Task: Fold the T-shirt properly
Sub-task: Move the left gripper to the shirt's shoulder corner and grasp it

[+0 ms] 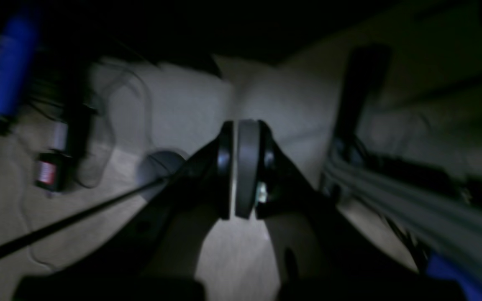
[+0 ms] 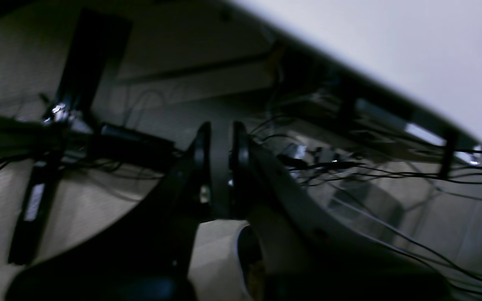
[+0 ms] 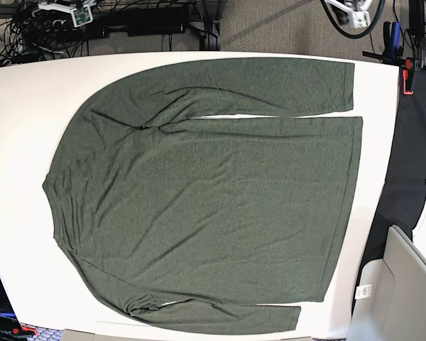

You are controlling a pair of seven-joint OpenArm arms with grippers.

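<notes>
The dark olive-green long-sleeved T-shirt (image 3: 206,192) lies spread flat on the white table (image 3: 21,128) in the base view. Its neck is at the left and its hem at the right, with both sleeves laid along the body. Parts of both arms show at the top edge of the base view. My left gripper (image 1: 235,129) is shut and empty in the blurred, dark left wrist view, with floor and cables behind it. My right gripper (image 2: 220,127) is shut and empty, above the table's height. No shirt shows in either wrist view.
A black cloth (image 3: 401,163) hangs over the table's right side. A grey box (image 3: 412,284) stands at the bottom right. A blue clamp (image 3: 395,35) and cables lie beyond the far edge. Cables (image 2: 349,167) and frame legs lie under the table.
</notes>
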